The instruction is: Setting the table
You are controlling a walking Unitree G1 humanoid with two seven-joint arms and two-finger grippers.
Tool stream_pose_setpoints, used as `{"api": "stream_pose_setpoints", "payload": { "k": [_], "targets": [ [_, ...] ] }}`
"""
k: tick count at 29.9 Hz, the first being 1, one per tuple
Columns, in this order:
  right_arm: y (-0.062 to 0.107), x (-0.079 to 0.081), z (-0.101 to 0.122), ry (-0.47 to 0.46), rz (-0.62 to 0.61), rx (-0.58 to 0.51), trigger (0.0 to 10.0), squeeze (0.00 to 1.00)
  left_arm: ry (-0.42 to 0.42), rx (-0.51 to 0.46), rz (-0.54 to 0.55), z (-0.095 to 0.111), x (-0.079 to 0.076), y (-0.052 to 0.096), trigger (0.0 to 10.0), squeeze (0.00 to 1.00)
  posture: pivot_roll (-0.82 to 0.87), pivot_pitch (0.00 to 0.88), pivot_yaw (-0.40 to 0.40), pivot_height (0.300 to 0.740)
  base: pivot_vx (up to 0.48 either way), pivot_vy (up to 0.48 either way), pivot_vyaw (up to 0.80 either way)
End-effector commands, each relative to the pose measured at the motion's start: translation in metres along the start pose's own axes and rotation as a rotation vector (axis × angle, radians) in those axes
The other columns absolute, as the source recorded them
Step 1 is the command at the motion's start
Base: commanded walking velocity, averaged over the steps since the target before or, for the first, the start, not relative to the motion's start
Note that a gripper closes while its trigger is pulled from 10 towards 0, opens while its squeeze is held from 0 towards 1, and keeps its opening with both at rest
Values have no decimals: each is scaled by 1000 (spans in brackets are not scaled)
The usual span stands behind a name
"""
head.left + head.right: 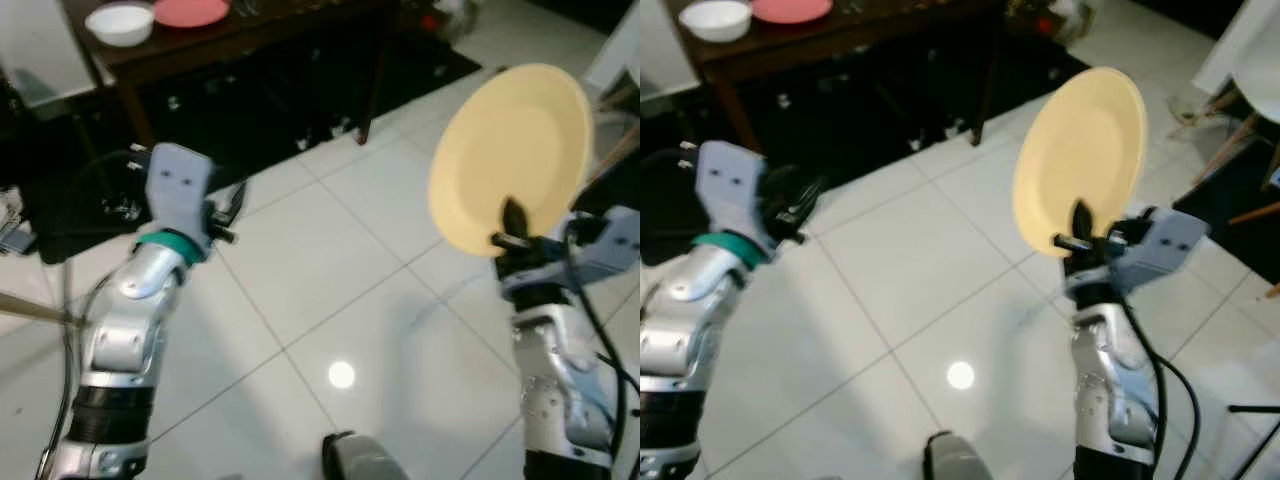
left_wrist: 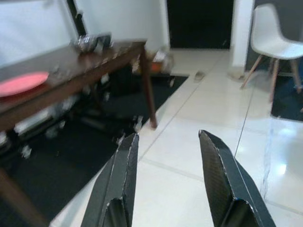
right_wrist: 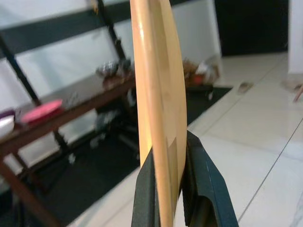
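My right gripper [image 1: 512, 228] is shut on the lower rim of a pale yellow plate [image 1: 510, 150], held upright and edge-on above the white tiled floor. In the right wrist view the plate's rim [image 3: 158, 94] sits clamped between the two black fingers [image 3: 203, 184]. My left gripper [image 2: 165, 142] is open and holds nothing; it is raised on the left, pointing toward the dark wooden table [image 1: 230, 45]. On that table rest a white bowl [image 1: 120, 22] and a pink plate [image 1: 192, 11].
A dark rug [image 1: 260, 120] lies under the table. A white chair [image 2: 277, 42] with wooden legs stands to the right on the tiles. Open tiled floor [image 1: 330, 280] stretches between me and the table.
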State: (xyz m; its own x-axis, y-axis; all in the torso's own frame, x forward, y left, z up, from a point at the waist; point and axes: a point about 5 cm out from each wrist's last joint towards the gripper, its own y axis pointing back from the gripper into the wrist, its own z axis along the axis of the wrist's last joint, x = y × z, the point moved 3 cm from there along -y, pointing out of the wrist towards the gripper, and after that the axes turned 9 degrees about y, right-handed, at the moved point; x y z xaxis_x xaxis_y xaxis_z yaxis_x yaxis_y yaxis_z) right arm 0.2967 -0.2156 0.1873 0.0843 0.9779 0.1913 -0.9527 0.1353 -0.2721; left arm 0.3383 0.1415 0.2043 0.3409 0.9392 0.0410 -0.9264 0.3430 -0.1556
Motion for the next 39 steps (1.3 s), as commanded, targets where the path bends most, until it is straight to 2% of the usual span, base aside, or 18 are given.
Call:
{"api": "stream_pose_setpoints", "payload": {
  "k": [1,9,13,16,19,21,22,23,25,26,27,28,30,31,35,36,37,39],
  "targets": [
    [5,-1,-7,-15,-14,21,7765,0,-4,21,15,-7,5,3,10000,47,-36,0,46,740,0,0,-800],
    [9,0,-9,-11,-13,29,7412,0,2,32,0,-10,5,2,10000,43,-43,0,48,740,0,0,-800],
    [10,3,-11,-9,-2,34,7098,0,54,42,-12,-13,4,0,10000,27,-44,0,53,740,0,0,-800],
    [9,8,-10,-17,27,37,7059,0,95,53,-38,-15,0,-1,10000,12,-41,0,46,740,0,0,-800],
    [12,20,-15,-30,98,62,7255,0,110,76,-20,-21,5,1,10000,24,-38,0,48,740,0,0,-800],
    [13,26,-19,-30,136,80,7216,0,101,87,11,-26,11,3,10000,24,-38,0,48,740,0,0,-800],
    [14,41,-27,-47,226,123,7059,0,21,111,90,-37,26,10,10000,27,-23,0,18,740,0,0,-800],
    [14,41,-27,-47,226,123,7059,0,21,111,90,-37,26,10,10000,27,-23,0,18,740,0,0,-800],
    [12,59,-44,-52,324,189,6784,0,-45,142,214,-50,50,27,10000,27,9,0,-19,740,0,0,-800],
    [12,59,-44,-52,324,189,6784,0,-45,142,214,-50,50,27,10000,27,9,0,-19,740,0,0,-800],
    [12,67,-53,-56,369,222,6667,0,-55,158,270,-54,60,37,10000,31,26,0,-36,740,0,0,-800],
    [12,67,-53,-56,369,222,6667,0,-55,158,270,-54,60,37,10000,31,26,0,-36,740,0,0,-800],
    [13,80,-64,-66,443,273,6745,0,-78,180,332,-60,71,53,10000,27,54,3,-69,740,0,0,-800],
    [13,80,-64,-66,443,273,6745,0,-78,180,332,-60,71,53,10000,27,54,3,-69,740,0,0,-800],
    [14,90,-73,-87,502,311,7725,0,-81,186,345,-62,70,62,10000,35,77,10,-94,740,0,0,-800],
    [15,92,-76,-89,517,322,10000,0,-78,179,339,-61,65,63,10000,35,82,13,-99,740,0,0,-800],
    [15,92,-76,-89,517,322,10000,0,-78,179,339,-61,65,63,10000,35,82,13,-99,740,0,0,-800],
    [12,92,-77,-90,515,316,10000,0,-94,140,286,-57,48,56,10000,39,73,14,-98,740,0,0,0]
  ]
}}
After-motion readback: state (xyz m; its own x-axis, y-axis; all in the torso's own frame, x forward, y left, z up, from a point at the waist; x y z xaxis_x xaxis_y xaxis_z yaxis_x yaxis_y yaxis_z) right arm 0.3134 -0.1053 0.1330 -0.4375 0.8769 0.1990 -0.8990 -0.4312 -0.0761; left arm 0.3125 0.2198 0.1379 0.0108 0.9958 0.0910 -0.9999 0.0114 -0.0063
